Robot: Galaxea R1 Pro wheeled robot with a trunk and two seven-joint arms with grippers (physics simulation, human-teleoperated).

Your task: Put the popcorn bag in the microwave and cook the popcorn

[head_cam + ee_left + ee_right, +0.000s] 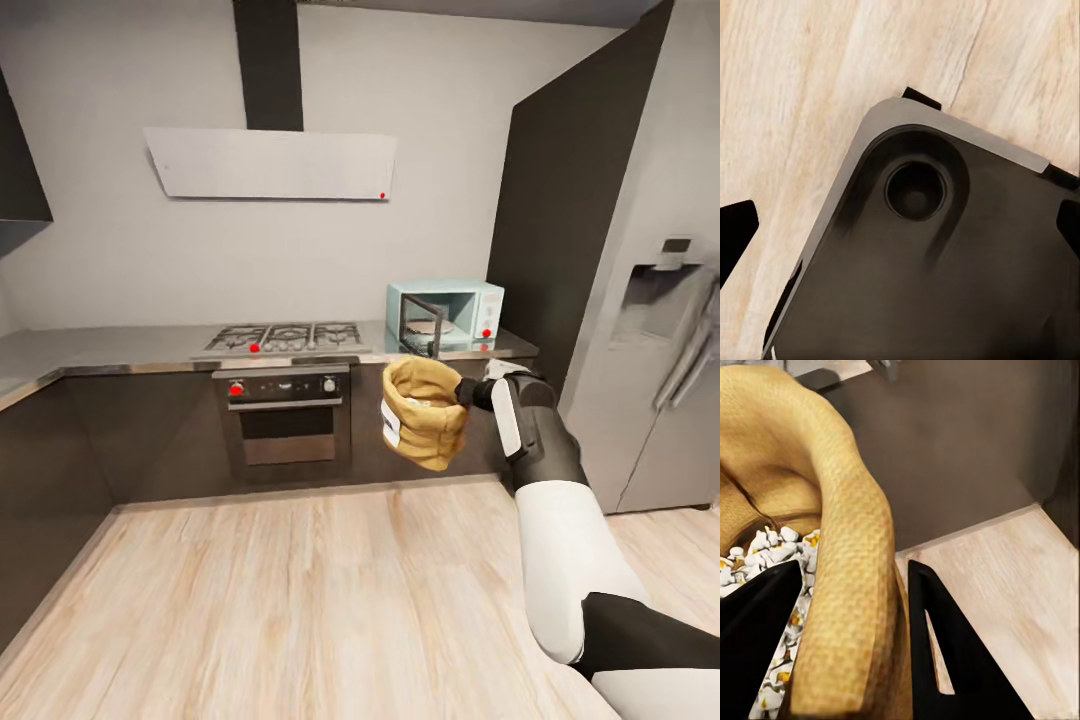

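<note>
Closest to us, our right arm reaches forward over the pale wood floor, and the right gripper is clamped on the rolled rim of the popcorn bag. In the right wrist view the two dark fingers straddle that thick woven rim, one inside the bag, one outside, so the sack hangs from its lip. It is carried in the air in front of the dark cabinets, below the counter edge, touching nothing else. Its mouth tips toward the gripper side, white label facing left. Inside we see the popcorn, pale bits with orange flecks. Pinching the rim, we judge, keeps the mouth open and the contents in.

The left wrist camera looks down at a dark rounded body over the floorboards; black tips show at the frame edges, but we cannot tell how the left gripper stands.

Beyond the bag, the counter carries the gas hob, with the built-in oven beneath. Just right of the hob stands the microwave, door swung open toward us, ready for loading. We judge the bag must rise and go forward. Farthest, the white hood on the wall; the grey fridge at right.
</note>
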